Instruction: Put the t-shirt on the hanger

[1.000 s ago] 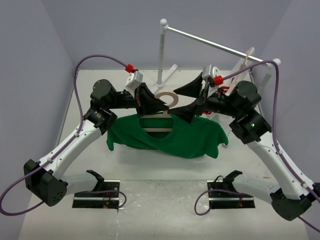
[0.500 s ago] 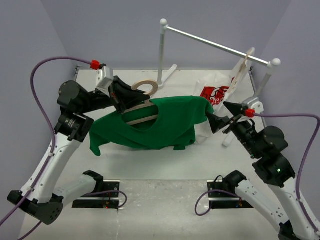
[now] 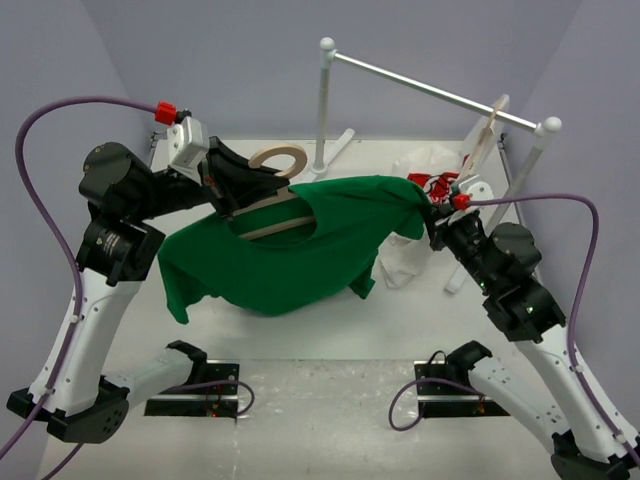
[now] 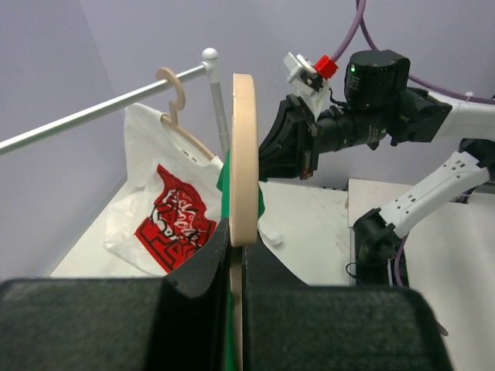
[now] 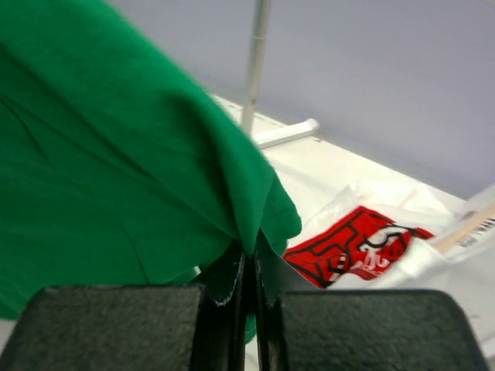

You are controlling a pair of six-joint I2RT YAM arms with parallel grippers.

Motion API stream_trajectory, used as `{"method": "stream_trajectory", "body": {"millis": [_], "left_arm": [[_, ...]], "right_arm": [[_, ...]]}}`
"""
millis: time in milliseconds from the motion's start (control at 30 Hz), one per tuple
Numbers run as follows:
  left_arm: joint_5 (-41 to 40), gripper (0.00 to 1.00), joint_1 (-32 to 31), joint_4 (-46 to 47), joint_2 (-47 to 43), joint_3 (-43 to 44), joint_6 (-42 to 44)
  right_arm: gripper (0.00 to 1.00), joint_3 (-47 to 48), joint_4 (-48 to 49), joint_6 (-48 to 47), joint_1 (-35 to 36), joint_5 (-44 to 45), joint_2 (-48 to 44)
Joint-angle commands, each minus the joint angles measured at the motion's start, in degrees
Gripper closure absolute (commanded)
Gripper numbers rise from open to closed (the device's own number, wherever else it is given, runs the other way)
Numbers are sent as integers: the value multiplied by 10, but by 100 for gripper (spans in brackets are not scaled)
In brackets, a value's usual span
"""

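Note:
A green t-shirt [image 3: 290,250] hangs in the air above the table, draped over a light wooden hanger [image 3: 270,222]. My left gripper [image 3: 232,188] is shut on the hanger just below its curved hook [image 3: 280,157]; in the left wrist view the hook [image 4: 244,154] stands edge-on straight above the pinching fingers. My right gripper [image 3: 432,222] is shut on the shirt's right shoulder edge [image 3: 410,200]. The right wrist view shows that green cloth [image 5: 155,154] pinched between the fingertips [image 5: 249,267]. The shirt's left sleeve [image 3: 180,290] droops low.
A white clothes rail [image 3: 440,95] on two posts crosses the back right. A second wooden hanger [image 3: 488,125] hangs from it, bearing a white garment with a red print [image 3: 420,190]. Purple walls close in left and right. Two black mounts [image 3: 195,395] sit at the near edge.
My right gripper moved in to the shirt's right shoulder and closed on it. The left arm lifted the hanger up and left, pulling the shirt higher and stretching it out.

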Motion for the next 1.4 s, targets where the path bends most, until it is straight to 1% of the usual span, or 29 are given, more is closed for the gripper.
{"method": "stream_trajectory", "body": {"millis": [0, 33, 100, 267, 333, 400, 467, 500, 533, 567, 600, 633, 700, 733, 767, 800, 833, 933, 1000, 1033, 1067, 1167, 1300, 1367], "left_arm": [[-15, 100, 14, -52, 4, 46, 47], [-9, 100, 15, -54, 6, 46, 52], [2, 100, 17, -56, 11, 44, 58], [45, 100, 22, -44, 32, 34, 62], [53, 100, 23, -43, 42, 31, 63], [80, 100, 24, -33, 59, 25, 63], [84, 100, 24, -28, 70, 21, 62], [82, 100, 26, -27, 77, 21, 62], [79, 100, 27, -26, 83, 22, 62], [82, 100, 33, -26, 92, 25, 63], [92, 100, 37, -21, 102, 28, 62], [108, 100, 40, -14, 112, 32, 58], [139, 100, 48, -2, 130, 45, 48], [164, 100, 49, 11, 142, 46, 40], [212, 100, 48, 52, 159, 47, 10], [254, 100, 45, 67, 174, 43, -3], [279, 100, 43, 81, 184, 42, -16], [305, 100, 9, 96, 202, 34, -13], [306, 100, -8, 100, 201, 25, -3], [306, 100, -10, 101, 200, 23, -3], [304, 100, -10, 104, 198, 23, -3], [314, 100, -11, 108, 199, 27, -4], [328, 100, -10, 147, 200, 27, -21], [333, 100, -9, 166, 201, 27, -36]], "right_arm": [[100, 50, 24, 38, -88, 41, 32], [100, 59, 7, 41, -110, 42, 50], [100, 89, -20, 51, -127, 38, 79], [100, 121, -56, 71, -139, 13, 122], [100, 124, -62, 78, -139, 1, 126], [100, 133, -75, 80, -141, -5, 135], [100, 147, -96, 81, -145, -8, 147], [96, 156, -111, 78, -146, -25, 148], [90, 165, -130, 72, -146, -51, 147], [59, 167, -131, 73, -146, -75, 132], [36, 166, -127, 74, -146, -94, 119], [25, 163, -121, 71, -146, -116, 103], [22, 159, -106, 51, -146, -211, 58], [23, 163, -108, 43, -146, -266, 52], [26, 172, -118, 12, -145, -338, 29], [28, 191, -140, 5, -145, -381, 32], [28, 206, -151, 2, -145, -400, 33], [32, 256, -213, -15, -132, -456, 77], [33, 274, -256, -44, -77, -412, 129], [33, 285, -273, -57, -57, -403, 137], [33, 307, -298, -70, -30, -360, 174], [37, 342, -348, -83, 19, -315, 229], [47, 371, -348, -81, 33, -309, 264], [54, 380, -355, -84, 39, -313, 277]]}}
